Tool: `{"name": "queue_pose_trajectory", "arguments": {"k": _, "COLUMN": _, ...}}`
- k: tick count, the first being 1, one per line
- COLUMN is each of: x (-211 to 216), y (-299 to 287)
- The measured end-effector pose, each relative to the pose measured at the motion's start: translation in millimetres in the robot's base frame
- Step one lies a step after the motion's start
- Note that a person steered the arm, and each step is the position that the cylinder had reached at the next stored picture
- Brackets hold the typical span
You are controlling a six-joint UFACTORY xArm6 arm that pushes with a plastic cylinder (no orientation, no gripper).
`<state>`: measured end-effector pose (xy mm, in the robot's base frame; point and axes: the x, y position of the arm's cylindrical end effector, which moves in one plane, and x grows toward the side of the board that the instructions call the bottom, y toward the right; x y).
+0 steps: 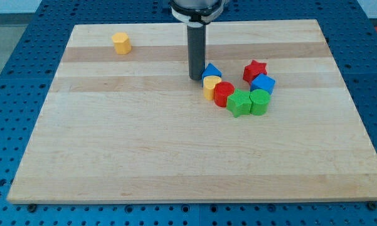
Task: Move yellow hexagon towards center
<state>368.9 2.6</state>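
Observation:
The yellow hexagon (121, 43) sits near the board's top left, far from the other blocks. My tip (196, 77) is down on the board at the view's upper middle, well to the right of and below the hexagon. It stands just left of a blue triangle-like block (211, 71), close to or touching it. Below that block lie a second yellow block (211, 87) and a red cylinder (224, 94).
A curved cluster lies right of my tip: a green star-like block (239, 102), a green block (260, 101), a blue cube (263, 84) and a red star (255, 70). The wooden board (175, 157) lies on a blue perforated table.

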Motion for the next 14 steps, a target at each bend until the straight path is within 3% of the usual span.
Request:
{"name": "queue_pose_trajectory", "arguments": {"k": 3, "x": 0.0, "y": 6.3}}
{"name": "queue_pose_trajectory", "arguments": {"k": 5, "x": -7.6, "y": -42.3}}
{"name": "queue_pose_trajectory", "arguments": {"k": 7, "x": 30.3, "y": -72.8}}
{"name": "queue_pose_trajectory", "arguments": {"k": 8, "x": 30.2, "y": -116.1}}
{"name": "queue_pose_trajectory", "arguments": {"k": 9, "x": -14.9, "y": -166.2}}
{"name": "queue_pose_trajectory", "arguments": {"k": 11, "x": -41.1, "y": -172.0}}
{"name": "queue_pose_trajectory", "arguments": {"k": 12, "x": -54.2, "y": -228.3}}
{"name": "queue_pose_trajectory", "arguments": {"k": 13, "x": -97.3, "y": -247.6}}
{"name": "queue_pose_trajectory", "arguments": {"k": 14, "x": -129.7, "y": -226.9}}
